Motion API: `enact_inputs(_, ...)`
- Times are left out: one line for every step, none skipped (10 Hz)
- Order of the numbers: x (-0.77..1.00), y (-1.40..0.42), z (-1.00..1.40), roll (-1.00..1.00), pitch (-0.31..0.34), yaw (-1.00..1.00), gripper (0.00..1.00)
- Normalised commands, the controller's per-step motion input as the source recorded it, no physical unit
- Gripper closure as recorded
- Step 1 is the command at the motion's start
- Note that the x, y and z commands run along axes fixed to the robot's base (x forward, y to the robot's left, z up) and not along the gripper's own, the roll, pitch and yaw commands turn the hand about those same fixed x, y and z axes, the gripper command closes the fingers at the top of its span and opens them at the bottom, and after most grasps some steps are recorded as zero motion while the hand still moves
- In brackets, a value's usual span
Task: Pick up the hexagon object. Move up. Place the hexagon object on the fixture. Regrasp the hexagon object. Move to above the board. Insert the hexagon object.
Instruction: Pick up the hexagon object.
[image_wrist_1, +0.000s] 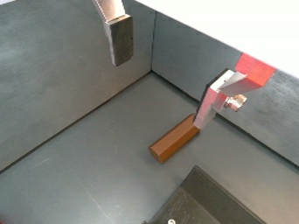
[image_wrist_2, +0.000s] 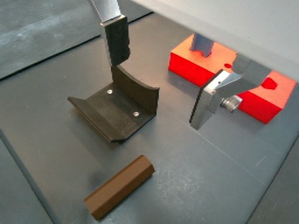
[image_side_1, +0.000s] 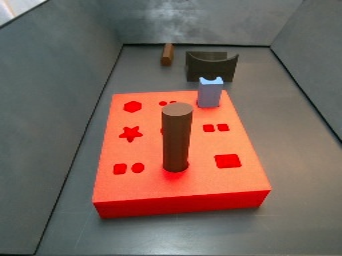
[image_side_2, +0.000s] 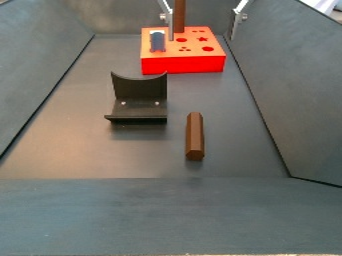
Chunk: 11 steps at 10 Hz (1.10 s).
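Nearest lies the hexagon object (image_side_2: 195, 135), flat on the grey floor just beside the fixture (image_side_2: 136, 98) and well short of the board (image_side_2: 185, 50), while the gripper (image_wrist_2: 163, 66) hangs above the floor, spread wide and holding nothing.

The peg (image_side_2: 195, 134) is reddish brown and lies on the dark grey floor (image_side_2: 80, 120). The fixture (image_side_2: 136, 99) is dark grey, almost black. The board (image_side_1: 181, 160) is bright red. On it stand a dark brown cylinder (image_side_1: 177, 138) and a pale blue peg (image_side_1: 210, 92). Above the floor, the gripper (image_wrist_2: 163, 79) has silver fingers (image_wrist_2: 211, 101) with dark pads (image_wrist_2: 117, 41).
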Motion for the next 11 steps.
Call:
enact_inputs(-0.11, 0.37, -0.06, -0.04, -0.023, 0.0, 0.0)
enact_inputs(-0.32, 0.63, -0.31, -0.08, -0.13, 0.0, 0.0)
enact_inputs(-0.56, 0.64, -0.55, 0.0, -0.164, 0.0, 0.0)
enact_inputs(-0.6, 0.55, -0.73, 0.0, -0.194, -0.01, 0.0)
enact_inputs(-0.53, 0.11, -0.76, 0.03, -0.259, -0.04, 0.0)
enact_inputs(-0.27, -0.03, -0.68, 0.05, -0.307, 0.0, 0.0)
enact_inputs(-0.02, -0.25, -0.86, 0.09, -0.207, 0.0, 0.0)
enact_inputs(0.21, -0.27, -0.96, 0.09, -0.136, -0.08, 0.0)
enact_inputs(0.6, -0.12, -0.92, 0.1, 0.0, -0.2, 0.0)
enact_inputs(0.8, -0.01, -0.92, 0.07, 0.03, -0.24, 0.0)
enact_inputs(0.79, -0.01, -0.99, 0.09, 0.047, -0.23, 0.0)
